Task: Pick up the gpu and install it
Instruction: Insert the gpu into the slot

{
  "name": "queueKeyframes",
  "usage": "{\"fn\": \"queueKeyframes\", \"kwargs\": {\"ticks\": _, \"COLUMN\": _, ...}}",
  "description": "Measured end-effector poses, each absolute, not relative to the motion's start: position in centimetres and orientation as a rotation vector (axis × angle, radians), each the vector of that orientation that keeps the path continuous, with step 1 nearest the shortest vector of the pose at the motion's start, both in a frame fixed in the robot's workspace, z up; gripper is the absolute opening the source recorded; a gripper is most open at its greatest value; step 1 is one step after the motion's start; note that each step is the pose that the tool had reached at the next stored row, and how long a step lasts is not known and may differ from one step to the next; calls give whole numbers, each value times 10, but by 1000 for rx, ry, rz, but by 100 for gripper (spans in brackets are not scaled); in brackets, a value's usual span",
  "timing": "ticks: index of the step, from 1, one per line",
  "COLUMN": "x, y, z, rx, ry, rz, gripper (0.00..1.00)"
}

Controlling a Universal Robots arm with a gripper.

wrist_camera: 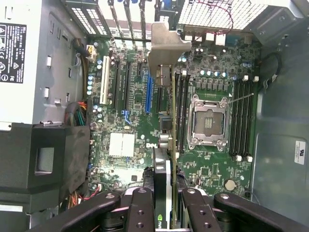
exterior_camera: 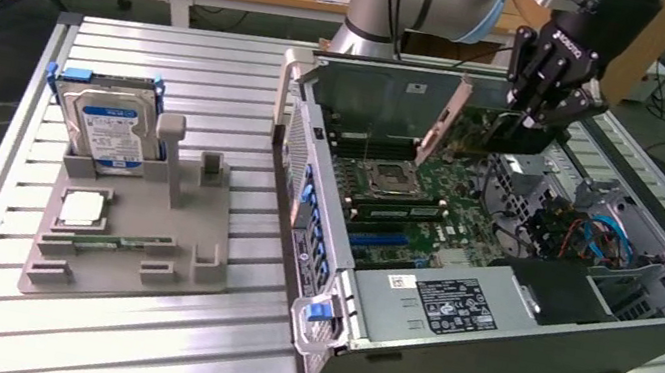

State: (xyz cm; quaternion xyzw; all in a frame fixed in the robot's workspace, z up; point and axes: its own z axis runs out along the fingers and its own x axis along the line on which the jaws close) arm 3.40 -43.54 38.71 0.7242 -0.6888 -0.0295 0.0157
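Exterior view: the gripper (exterior_camera: 536,119) hangs over the open computer case (exterior_camera: 479,363), its fingers clamped on the gpu (exterior_camera: 484,131), which is held on edge above the case's motherboard (exterior_camera: 425,202). Beside the case, a grey fixture (exterior_camera: 181,242) carries a hard drive (exterior_camera: 111,124).

Wrist view: both fingers (wrist_camera: 140,208) pinch the gpu (wrist_camera: 161,166), seen edge-on inside the case. Its metal bracket (wrist_camera: 164,46) points toward the case's slotted wall, and the CPU socket (wrist_camera: 208,121) lies just beside the card's line.
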Motion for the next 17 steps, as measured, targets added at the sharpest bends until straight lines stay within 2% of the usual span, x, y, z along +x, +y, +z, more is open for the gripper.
{"fn": "queueKeyframes", "kwargs": {"ticks": 17, "x": 34, "y": -435, "z": 382, "rx": 2254, "ry": -2144, "rz": -89, "gripper": 27}}
